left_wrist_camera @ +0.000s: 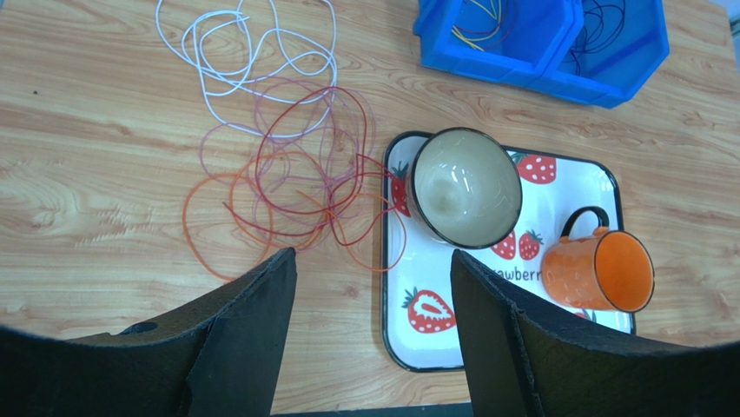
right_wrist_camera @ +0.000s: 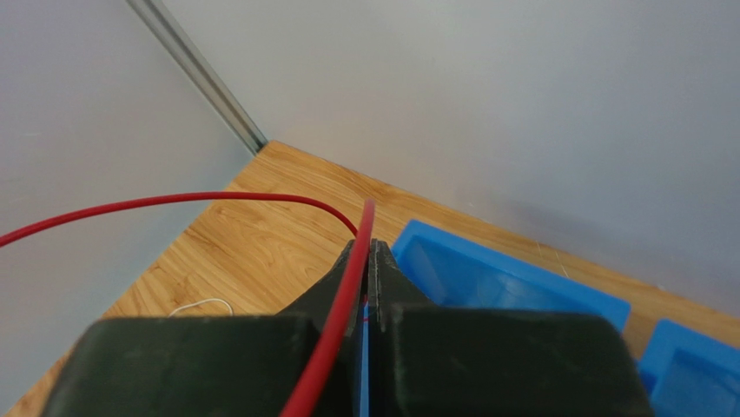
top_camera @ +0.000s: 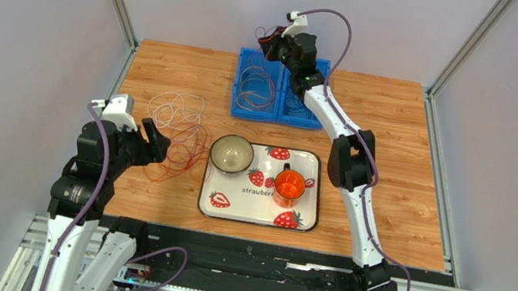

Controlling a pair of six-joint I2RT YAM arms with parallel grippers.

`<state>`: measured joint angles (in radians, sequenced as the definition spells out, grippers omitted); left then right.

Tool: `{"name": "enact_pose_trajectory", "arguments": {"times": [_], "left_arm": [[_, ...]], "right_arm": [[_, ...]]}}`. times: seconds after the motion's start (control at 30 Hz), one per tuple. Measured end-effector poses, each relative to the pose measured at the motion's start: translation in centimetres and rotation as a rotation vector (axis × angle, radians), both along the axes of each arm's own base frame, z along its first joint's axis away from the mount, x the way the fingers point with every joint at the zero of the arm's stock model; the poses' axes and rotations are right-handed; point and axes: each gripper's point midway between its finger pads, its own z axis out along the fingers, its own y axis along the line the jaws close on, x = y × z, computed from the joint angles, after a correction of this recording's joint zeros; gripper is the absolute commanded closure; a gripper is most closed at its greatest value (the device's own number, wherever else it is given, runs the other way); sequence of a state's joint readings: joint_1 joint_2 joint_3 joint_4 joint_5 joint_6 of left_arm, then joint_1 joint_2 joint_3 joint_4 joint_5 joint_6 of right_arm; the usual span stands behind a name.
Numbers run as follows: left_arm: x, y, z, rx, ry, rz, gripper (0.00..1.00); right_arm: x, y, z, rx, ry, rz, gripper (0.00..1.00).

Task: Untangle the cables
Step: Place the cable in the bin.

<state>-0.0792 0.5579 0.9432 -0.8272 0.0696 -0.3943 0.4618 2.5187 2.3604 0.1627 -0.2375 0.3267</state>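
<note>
A loose tangle of cables (top_camera: 180, 133) lies on the wooden table left of the tray: white loops (left_wrist_camera: 252, 61) at the far side, red loops (left_wrist_camera: 304, 165) in the middle, orange ones (left_wrist_camera: 217, 234) nearest. My left gripper (left_wrist_camera: 372, 254) hovers just short of the tangle (top_camera: 150, 140), open, nothing between its fingers (left_wrist_camera: 252, 330). More cables (top_camera: 256, 86) lie coiled in the blue bins (top_camera: 275, 113). My right gripper (top_camera: 272, 42) is raised over the bins' far edge, shut (right_wrist_camera: 366, 248) on a red cable (right_wrist_camera: 174, 201) that arcs off to the left.
A strawberry-print tray (top_camera: 304, 223) sits mid-table with a beige bowl (top_camera: 231, 154) and an orange mug (top_camera: 289, 185) on it. One orange loop overlaps the tray's left rim (left_wrist_camera: 386, 261). Grey walls close in the left, right and far sides.
</note>
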Motion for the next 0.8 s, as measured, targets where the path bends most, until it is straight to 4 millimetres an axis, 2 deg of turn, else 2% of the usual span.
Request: {"name": "enact_pose_trajectory", "arguments": {"times": [0.4, 0.5, 0.77, 0.8], "left_arm": [[-0.1, 0.0, 0.1, -0.001, -0.007, 0.000, 0.27], [-0.1, 0.0, 0.1, -0.001, -0.008, 0.000, 0.27], [-0.2, 0.0, 0.3, -0.002, -0.013, 0.000, 0.27], [-0.2, 0.0, 0.3, -0.001, -0.015, 0.000, 0.27]], "right_arm": [[-0.2, 0.0, -7.6, -0.149, 0.240, -0.219, 1.00], [-0.8, -0.1, -9.7, -0.180, 0.321, -0.243, 1.00], [-2.3, -1.8, -13.2, -0.239, 0.482, -0.297, 1.00], [-2.6, -1.9, -13.6, -0.245, 0.498, -0.298, 0.98]]}}
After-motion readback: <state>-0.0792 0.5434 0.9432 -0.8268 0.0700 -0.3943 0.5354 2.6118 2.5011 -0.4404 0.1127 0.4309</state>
